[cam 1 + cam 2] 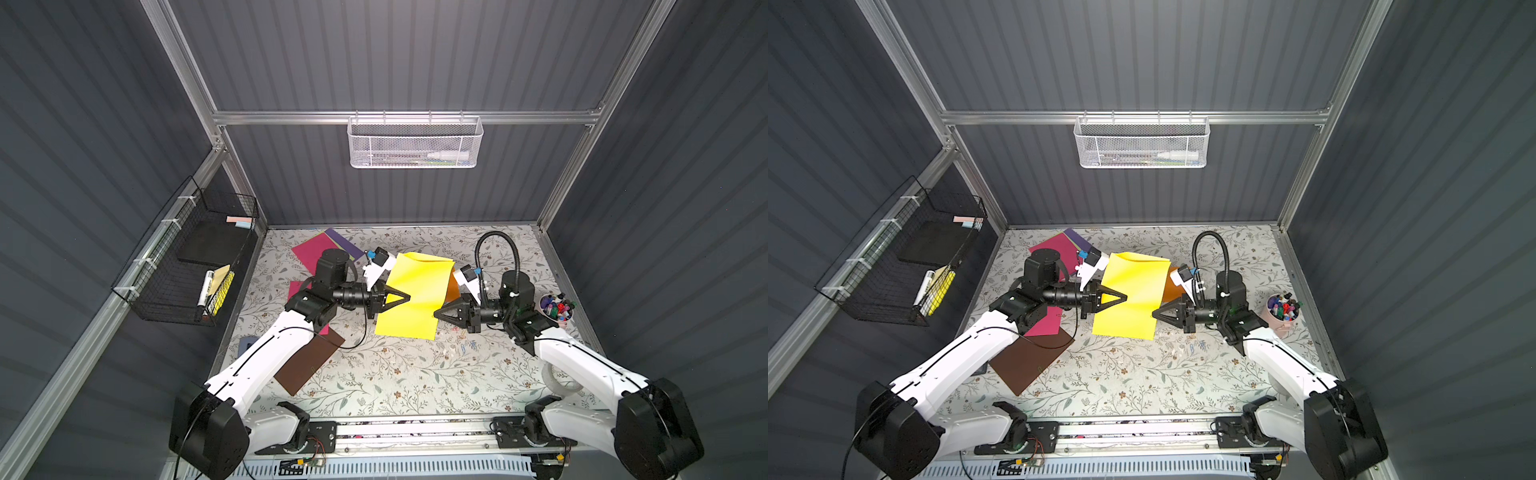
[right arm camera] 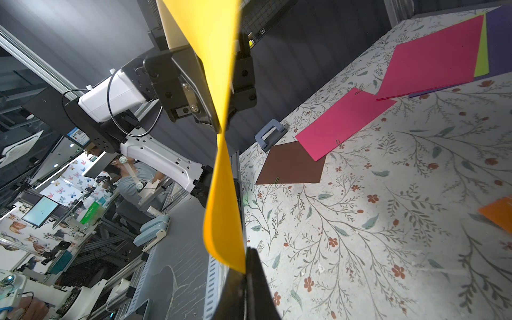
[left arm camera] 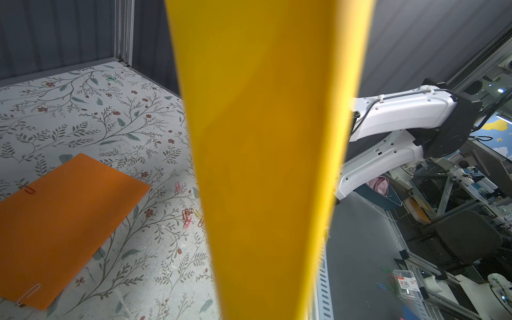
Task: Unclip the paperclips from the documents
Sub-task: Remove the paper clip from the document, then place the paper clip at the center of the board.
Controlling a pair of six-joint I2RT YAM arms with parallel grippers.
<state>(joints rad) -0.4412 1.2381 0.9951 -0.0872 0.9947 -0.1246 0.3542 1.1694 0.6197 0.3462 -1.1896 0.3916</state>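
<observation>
Yellow sheet (image 1: 415,291), thin and likely floppy: left fingers (image 1: 405,297) clamp its 9 o'clock edge, right fingers (image 1: 439,313) its 4 o'clock edge; keep holds at margins.

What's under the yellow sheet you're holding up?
The orange sheet pokes out beneath its right edge, flat on the table, with loose paperclips beside it. The table straight below the yellow sheet is hidden in both top views.
</observation>
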